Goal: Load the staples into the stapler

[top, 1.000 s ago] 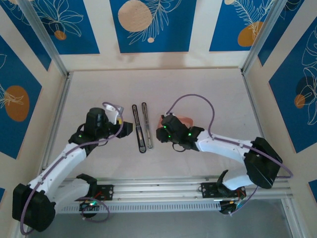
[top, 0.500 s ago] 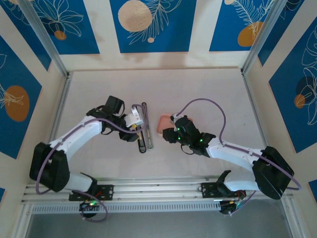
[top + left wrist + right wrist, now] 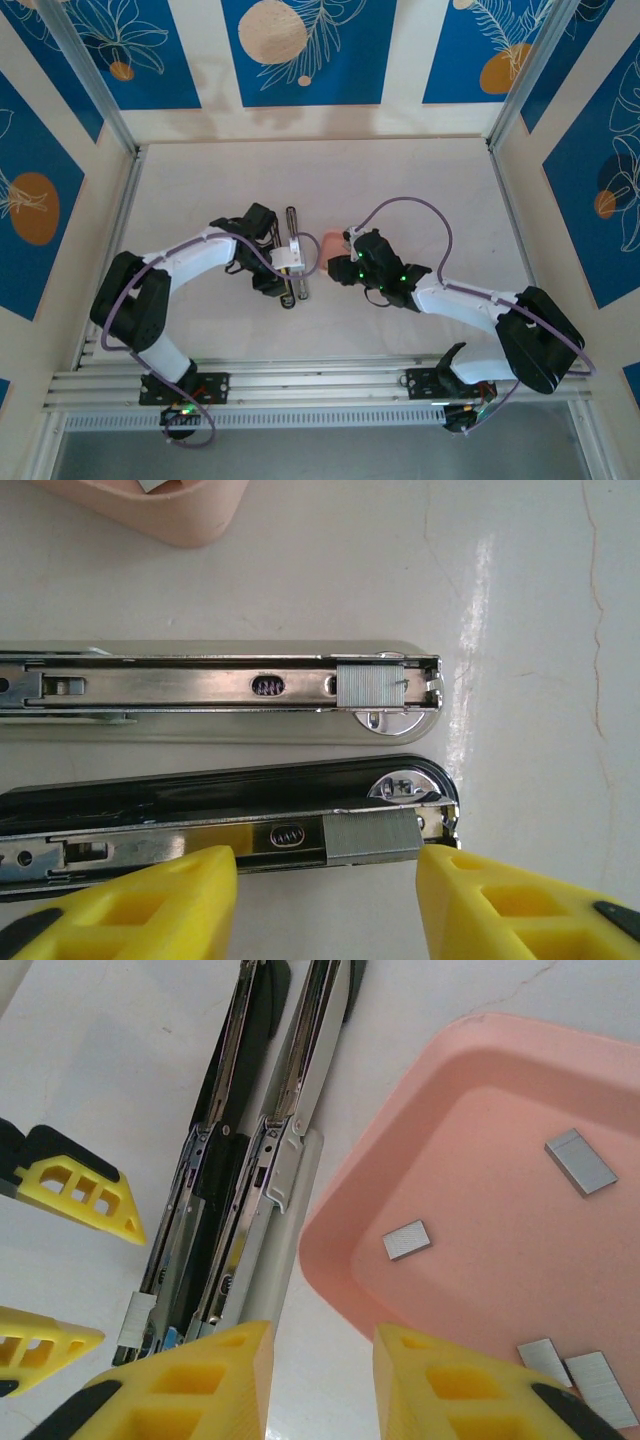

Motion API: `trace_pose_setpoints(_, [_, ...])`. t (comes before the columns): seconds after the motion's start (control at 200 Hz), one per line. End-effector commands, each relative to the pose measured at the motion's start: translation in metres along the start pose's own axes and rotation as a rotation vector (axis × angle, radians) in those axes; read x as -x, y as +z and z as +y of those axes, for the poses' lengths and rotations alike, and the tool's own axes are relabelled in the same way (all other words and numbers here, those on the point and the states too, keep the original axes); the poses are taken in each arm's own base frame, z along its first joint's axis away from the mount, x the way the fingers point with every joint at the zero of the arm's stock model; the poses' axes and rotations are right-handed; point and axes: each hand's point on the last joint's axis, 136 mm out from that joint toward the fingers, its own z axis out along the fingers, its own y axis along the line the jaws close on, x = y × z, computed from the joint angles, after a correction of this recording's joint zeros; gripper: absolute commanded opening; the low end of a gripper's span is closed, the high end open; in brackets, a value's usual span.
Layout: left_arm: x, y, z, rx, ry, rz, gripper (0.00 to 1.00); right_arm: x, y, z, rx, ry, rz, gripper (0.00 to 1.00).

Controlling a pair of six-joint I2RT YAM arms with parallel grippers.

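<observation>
The left gripper (image 3: 325, 868) stands spread, clamping nothing. Just beyond it at 12 o'clock, two staplers lie open (a staple strip (image 3: 372, 683) sits in each channel). The right gripper (image 3: 322, 1340) is also parted and empty. Loose staples (image 3: 406, 1240) rest in the pink tray (image 3: 340, 1210) at its 1 o'clock.

Staplers (image 3: 200, 685) with shiny metal channels and glossy black or grey plastic, dull grey metal staples (image 3: 406, 1240), smooth pink plastic tray (image 3: 395, 1145)
</observation>
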Motion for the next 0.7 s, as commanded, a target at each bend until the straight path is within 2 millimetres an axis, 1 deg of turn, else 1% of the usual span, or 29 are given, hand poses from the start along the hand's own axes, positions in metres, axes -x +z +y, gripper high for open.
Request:
trace_pose_setpoints(0.0, [0.007,0.003,-0.002,-0.021,0.036,0.0,0.49,-0.004,0.003,-0.001,0.02,-0.006,0.008,0.32])
trace_pose_setpoints(0.105, [0.004,0.007,-0.007,-0.051,0.039,0.015,0.5,-0.005,0.004,0.0,0.022,-0.004,0.014,0.32])
trace_pose_setpoints(0.35, [0.005,0.009,-0.014,-0.09,0.026,0.008,0.52,-0.006,0.005,0.0,0.025,0.0,0.02,0.32])
trace_pose_setpoints(0.53, [0.001,0.013,-0.011,-0.09,0.007,0.028,0.52,-0.007,0.006,-0.001,0.022,0.002,0.028,0.32])
trace_pose_setpoints(0.695, [0.005,0.012,-0.012,-0.098,0.002,0.015,0.52,-0.007,0.005,-0.002,0.019,0.005,0.029,0.32])
